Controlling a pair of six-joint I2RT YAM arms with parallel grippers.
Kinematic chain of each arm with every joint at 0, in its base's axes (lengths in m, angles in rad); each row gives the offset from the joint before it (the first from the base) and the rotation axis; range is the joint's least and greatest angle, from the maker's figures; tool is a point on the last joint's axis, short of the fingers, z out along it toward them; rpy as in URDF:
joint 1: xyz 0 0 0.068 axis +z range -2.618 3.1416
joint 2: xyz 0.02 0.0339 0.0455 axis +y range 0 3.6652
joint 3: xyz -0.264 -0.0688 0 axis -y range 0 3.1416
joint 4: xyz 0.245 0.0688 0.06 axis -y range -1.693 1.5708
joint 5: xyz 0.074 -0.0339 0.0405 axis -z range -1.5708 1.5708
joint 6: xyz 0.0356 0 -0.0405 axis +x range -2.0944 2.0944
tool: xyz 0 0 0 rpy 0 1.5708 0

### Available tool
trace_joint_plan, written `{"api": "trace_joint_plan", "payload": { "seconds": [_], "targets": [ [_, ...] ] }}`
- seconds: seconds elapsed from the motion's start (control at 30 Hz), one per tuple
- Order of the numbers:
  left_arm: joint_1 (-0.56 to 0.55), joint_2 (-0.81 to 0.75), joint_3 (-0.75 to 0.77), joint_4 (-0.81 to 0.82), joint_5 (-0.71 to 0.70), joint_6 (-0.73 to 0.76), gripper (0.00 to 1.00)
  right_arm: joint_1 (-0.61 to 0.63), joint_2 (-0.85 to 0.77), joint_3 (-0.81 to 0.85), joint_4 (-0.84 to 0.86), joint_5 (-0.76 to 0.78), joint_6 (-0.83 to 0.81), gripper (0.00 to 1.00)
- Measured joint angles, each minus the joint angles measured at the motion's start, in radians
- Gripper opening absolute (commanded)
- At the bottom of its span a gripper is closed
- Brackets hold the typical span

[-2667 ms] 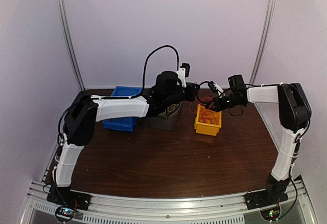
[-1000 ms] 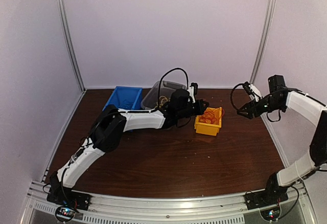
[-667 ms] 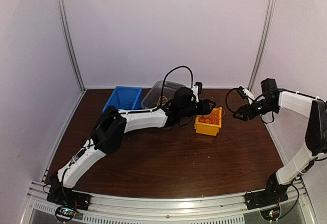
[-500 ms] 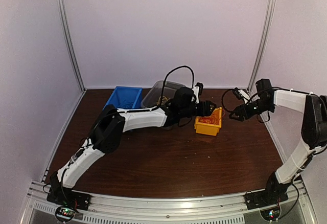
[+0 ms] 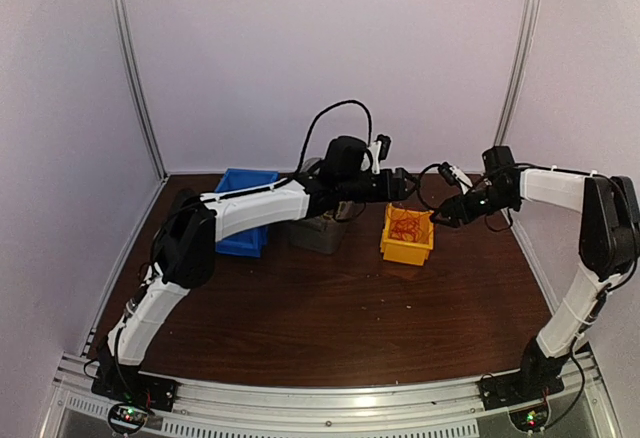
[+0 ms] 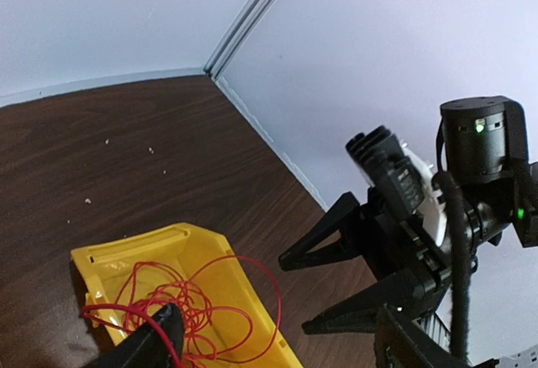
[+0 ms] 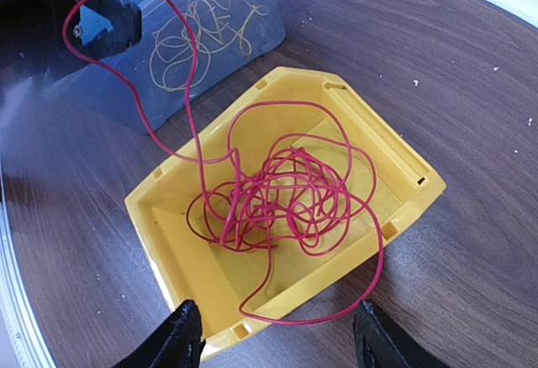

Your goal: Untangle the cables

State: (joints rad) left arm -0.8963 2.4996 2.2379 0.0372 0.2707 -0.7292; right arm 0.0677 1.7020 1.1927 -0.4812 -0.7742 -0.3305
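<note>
The red cables [image 7: 277, 200] lie as one loose knot on the floor of the yellow bin [image 7: 189, 271], which sits toward 1 o'clock from the middle of the worktop [image 5: 330, 328]. One long strand sags over the bin's rim at 3 o'clock. Another rises in a tall loop toward 12 o'clock, up to a finger of the left gripper [image 6: 273, 334]; whether it hangs on that finger or only passes by it I cannot tell. That gripper's jaws stand wide apart above the bin, clamped on nothing. The right gripper [image 7: 276, 318] hovers just over the bin's 2 o'clock side, jaws also apart and empty. A few thin yellow cables [image 7: 202, 23] rest in a translucent bin [image 7: 252, 44] at 9 o'clock from the yellow one. The wire looks very light, springy and smooth: it holds its curves, likely slips through a weak pinch, and a pull on the knot would probably lift the whole clump or tip the bin. The better hold seems to be a single free strand, the raised loop or the one over the rim, pinched crosswise and drawn out slowly.
</note>
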Motion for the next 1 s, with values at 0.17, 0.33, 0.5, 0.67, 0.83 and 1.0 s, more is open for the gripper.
{"api": "trace_joint_plan", "payload": {
  "seconds": [0.17,0.33,0.5,0.67,0.83,1.0],
  "targets": [
    [0.013,-0.002,0.013,-0.155,0.053,-0.014,0.78,-0.020,0.000,0.001,0.002,-0.040,0.011,0.63],
    [0.015,0.028,0.067,-0.210,0.128,-0.035,0.77,-0.091,0.000,0.001,0.003,-0.086,0.022,0.64],
    [-0.005,0.065,0.137,-0.226,0.154,-0.034,0.78,-0.108,0.000,0.013,-0.026,-0.117,0.018,0.66],
    [-0.032,0.068,0.192,-0.385,0.022,0.078,0.76,-0.105,-0.007,0.016,-0.032,-0.145,0.016,0.67],
    [-0.021,0.068,0.176,-0.511,0.045,0.160,0.73,-0.100,-0.008,0.016,-0.031,-0.150,0.021,0.67],
    [-0.026,0.060,0.171,-0.570,0.065,0.247,0.77,-0.082,-0.008,0.016,-0.031,-0.150,0.022,0.67]
  ]
}}
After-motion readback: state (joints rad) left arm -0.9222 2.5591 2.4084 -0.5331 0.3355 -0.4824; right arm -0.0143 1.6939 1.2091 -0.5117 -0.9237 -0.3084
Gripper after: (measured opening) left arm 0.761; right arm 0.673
